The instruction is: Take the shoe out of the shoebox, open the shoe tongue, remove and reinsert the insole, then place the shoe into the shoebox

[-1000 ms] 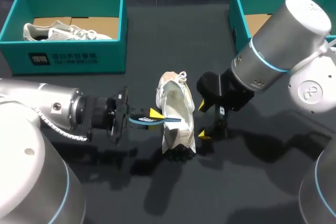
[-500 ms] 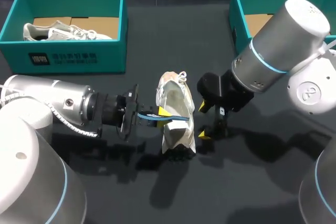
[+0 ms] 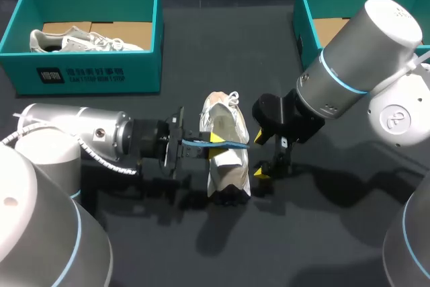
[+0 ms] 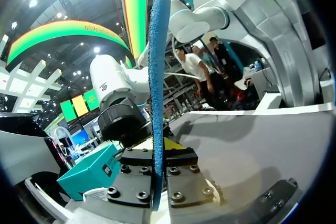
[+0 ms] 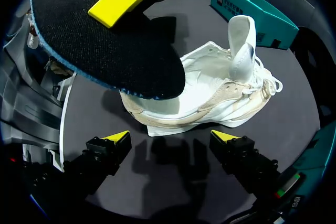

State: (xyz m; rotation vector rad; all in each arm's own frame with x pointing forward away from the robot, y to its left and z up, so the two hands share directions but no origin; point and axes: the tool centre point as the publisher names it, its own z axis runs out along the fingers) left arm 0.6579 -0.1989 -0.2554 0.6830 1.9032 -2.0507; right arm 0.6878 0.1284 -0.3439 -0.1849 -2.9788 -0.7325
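The right shoebox point(image 3: 306, 25) and the left shoebox point(image 3: 80, 72), which holds another shoe, sit at the far side of the dark surface point(image 3: 322, 233). The white shoe point(image 3: 225, 166) lies mid-surface, well apart from both, and nothing pins it. The right jaws stand apart just beside its sole, touching nothing. My worry is that a push from the insole point(image 3: 218, 144) slides or tips the shoe instead of seating inside it. The left jaws are clamped around the middle of that insole, which reaches out over the shoe's opening. Gripped around the middle, the thin pad may buckle, catch on the collar, or go in folded. The tongue point(image 5: 242, 40) stands up, but if it flops back it would likely block the mouth.

The shoe is soft-looking, white with beige side panels, loose laces point(image 5: 270, 85) and dark tread at one end. The insole has a dark fabric face and a blue foam edge, and it looks thin and bendy.
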